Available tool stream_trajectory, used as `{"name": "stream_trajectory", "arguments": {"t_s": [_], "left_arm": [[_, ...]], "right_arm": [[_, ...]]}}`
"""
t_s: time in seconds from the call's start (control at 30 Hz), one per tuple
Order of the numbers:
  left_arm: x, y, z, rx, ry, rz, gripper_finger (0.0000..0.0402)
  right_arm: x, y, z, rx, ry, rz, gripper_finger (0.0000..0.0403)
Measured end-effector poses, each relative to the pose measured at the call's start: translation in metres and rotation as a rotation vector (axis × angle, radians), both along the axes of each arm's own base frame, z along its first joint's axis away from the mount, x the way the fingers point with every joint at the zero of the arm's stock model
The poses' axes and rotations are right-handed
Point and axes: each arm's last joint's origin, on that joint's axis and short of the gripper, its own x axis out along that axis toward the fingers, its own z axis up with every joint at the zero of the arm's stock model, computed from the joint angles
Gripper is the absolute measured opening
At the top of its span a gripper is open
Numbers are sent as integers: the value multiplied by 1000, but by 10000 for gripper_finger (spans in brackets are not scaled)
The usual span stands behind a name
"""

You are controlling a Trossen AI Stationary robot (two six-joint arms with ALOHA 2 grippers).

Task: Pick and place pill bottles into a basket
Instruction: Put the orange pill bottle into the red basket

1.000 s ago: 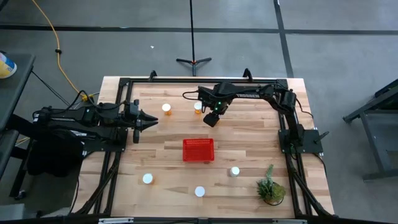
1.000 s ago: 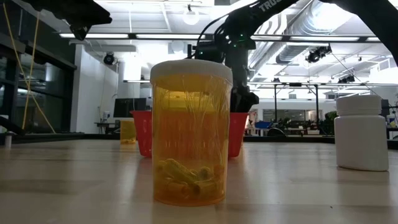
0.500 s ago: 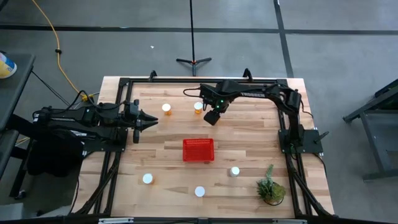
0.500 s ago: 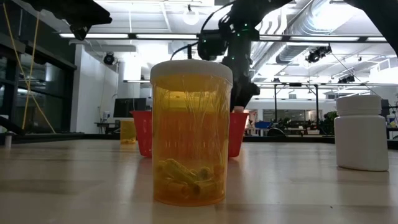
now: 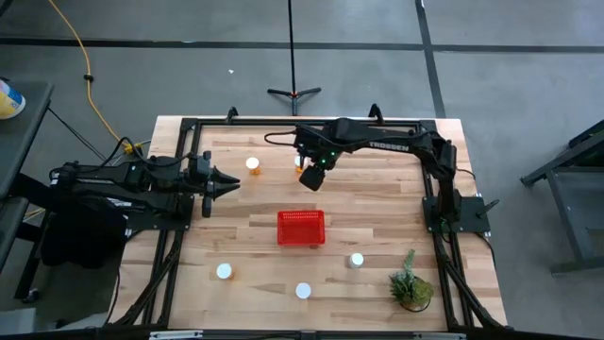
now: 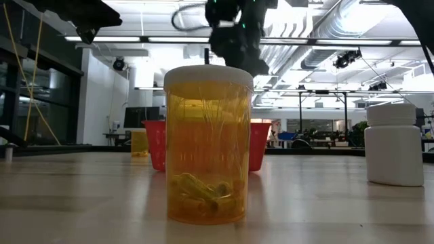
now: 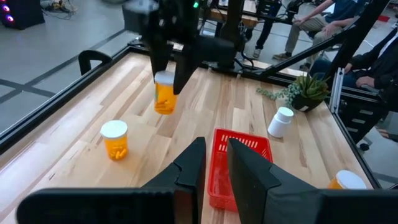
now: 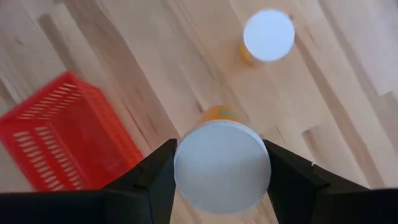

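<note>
My right gripper [image 5: 309, 177] is over the table's far middle, shut on an orange pill bottle with a white cap [image 7: 164, 93], which it holds above the wood. The red mesh basket [image 5: 301, 228] stands at the table's middle, nearer than that bottle. Another orange bottle [image 5: 253, 164] stands upright to the left of the held one. Two white-capped bottles [image 5: 224, 272] [image 5: 303, 291] and a white bottle [image 5: 355, 260] stand near the front edge. My left gripper [image 5: 231, 182] is part open and empty at the table's left. My right gripper pinches the bottle at its white cap [image 8: 222, 165], one finger [image 8: 149, 180] on each side. The fingers come from above and point down. The bottle hangs below them, nearly upright, its orange body [image 7: 163, 102] clear of the table.
A small green potted plant [image 5: 411, 283] stands at the front right corner. A black frame [image 5: 283, 123] runs along the table's far and side edges. In the low view a large orange bottle [image 6: 207, 146] fills the foreground. People sit beyond the table [image 7: 311, 25].
My right gripper has risen and gone a little toward the table's left edge, still shut on the orange bottle. The bottle has come up with it and now hangs clear of the table.
</note>
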Motion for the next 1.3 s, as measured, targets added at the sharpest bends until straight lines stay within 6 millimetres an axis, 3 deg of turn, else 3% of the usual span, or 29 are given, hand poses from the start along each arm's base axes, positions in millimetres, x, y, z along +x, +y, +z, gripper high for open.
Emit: {"name": "stream_trajectory", "arguments": {"t_s": [0.2, 0.3, 0.63, 0.93, 1.1, 1.3], "left_arm": [[0, 0, 0, 0, 0, 0, 104], [0, 0, 0, 0, 0, 0, 104], [0, 0, 0, 0, -1, 0, 104], [0, 0, 0, -1, -1, -5, 104], [0, 0, 0, -2, -1, -6, 104], [0, 0, 0, -2, -1, -6, 104]], "right_arm": [[3, 22, 20, -33, -22, 13, 226], [5, 35, 22, -26, -27, 22, 223], [8, 73, 22, -36, -22, 49, 127], [13, 64, 20, -68, -52, 26, 91], [19, 54, 18, -87, -91, 58, 121], [19, 37, 19, -84, -119, 66, 207]]}}
